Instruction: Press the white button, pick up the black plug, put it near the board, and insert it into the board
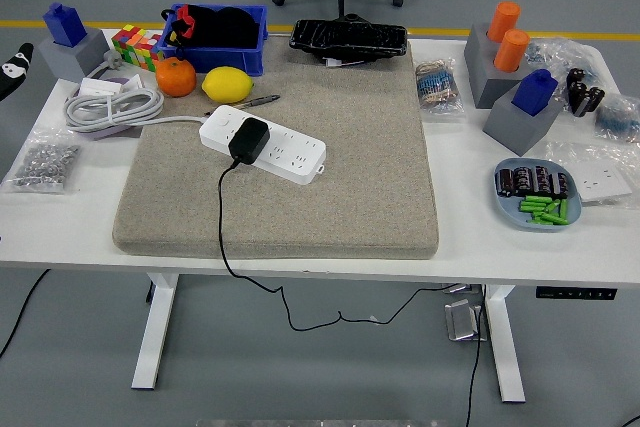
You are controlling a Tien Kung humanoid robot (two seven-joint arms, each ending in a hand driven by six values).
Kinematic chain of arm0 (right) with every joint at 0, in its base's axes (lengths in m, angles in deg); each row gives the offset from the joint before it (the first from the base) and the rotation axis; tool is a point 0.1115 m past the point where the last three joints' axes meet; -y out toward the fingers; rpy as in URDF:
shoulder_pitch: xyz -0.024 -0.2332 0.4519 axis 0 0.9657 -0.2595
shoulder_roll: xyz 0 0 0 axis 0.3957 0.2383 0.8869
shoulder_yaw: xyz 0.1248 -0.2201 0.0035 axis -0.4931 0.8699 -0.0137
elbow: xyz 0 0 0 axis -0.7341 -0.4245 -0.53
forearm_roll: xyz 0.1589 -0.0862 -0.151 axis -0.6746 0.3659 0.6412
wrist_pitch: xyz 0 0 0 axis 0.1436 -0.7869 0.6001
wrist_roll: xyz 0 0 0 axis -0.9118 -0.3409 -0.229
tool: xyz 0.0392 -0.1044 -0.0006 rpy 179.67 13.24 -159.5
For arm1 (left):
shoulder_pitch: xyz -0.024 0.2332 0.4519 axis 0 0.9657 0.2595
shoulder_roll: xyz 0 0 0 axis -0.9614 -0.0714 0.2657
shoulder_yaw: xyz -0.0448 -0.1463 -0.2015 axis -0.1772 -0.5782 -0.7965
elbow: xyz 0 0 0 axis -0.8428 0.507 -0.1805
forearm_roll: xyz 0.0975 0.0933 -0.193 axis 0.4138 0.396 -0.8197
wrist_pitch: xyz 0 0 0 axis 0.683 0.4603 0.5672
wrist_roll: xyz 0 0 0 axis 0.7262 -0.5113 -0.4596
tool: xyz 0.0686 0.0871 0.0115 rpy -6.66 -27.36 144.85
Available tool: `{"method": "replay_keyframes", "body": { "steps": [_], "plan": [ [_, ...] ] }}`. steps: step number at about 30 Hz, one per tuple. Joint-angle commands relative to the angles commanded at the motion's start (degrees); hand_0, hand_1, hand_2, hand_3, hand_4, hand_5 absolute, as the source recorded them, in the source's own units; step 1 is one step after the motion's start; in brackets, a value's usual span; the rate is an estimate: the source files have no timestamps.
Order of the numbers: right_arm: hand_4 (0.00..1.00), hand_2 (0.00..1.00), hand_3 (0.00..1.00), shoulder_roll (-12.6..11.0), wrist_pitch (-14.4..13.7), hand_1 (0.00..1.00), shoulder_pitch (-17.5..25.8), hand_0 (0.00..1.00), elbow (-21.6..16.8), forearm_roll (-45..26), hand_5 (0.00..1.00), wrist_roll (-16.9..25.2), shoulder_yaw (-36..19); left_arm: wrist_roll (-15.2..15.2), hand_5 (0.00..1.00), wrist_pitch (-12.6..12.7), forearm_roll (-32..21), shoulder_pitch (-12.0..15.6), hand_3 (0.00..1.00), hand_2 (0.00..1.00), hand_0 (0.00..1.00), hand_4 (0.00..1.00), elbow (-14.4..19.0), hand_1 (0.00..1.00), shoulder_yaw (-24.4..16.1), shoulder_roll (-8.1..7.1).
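A white power strip (pixel 264 143) lies on the beige mat (pixel 340 187), near its middle. A black plug (pixel 248 140) sits in the strip near its left end. Its black cable (pixel 221 217) runs over the mat's front edge and hangs below the table. The strip's white cord (pixel 112 107) is coiled at the table's left. Only the tip of my left hand (pixel 10 71) shows at the picture's left edge, far left of the strip. My right arm is out of view.
Behind the strip lie a lemon (pixel 228 83), an orange (pixel 175 76), a pen (pixel 250 101) and a blue bin (pixel 215 37). A black tray (pixel 349 37) is at the back. Grey blocks (pixel 523 112), a blue plate (pixel 537 194) and bags fill the right side.
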Motion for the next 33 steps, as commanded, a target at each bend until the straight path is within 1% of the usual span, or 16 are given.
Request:
{"method": "replay_keyframes", "body": {
  "steps": [22, 33],
  "plan": [
    [0.664, 0.605, 0.599, -0.15, 0.08, 0.623, -0.12, 0.747, 0.31, 0.19, 0.36, -0.09, -0.78, 0.21, 0.444, 0.0, -0.51, -0.67, 0.815, 0.828, 0.902, 0.804, -0.3, 0.874, 1.27, 0.81],
    [0.664, 0.606, 0.598, -0.06, 0.13, 0.622, -0.12, 0.747, 0.48, 0.43, 0.361, -0.14, -1.3, 0.16, 0.437, -0.08, -0.57, -0.74, 0.815, 0.828, 0.901, 0.804, -0.12, 0.874, 1.33, 0.62]
  ]
}}
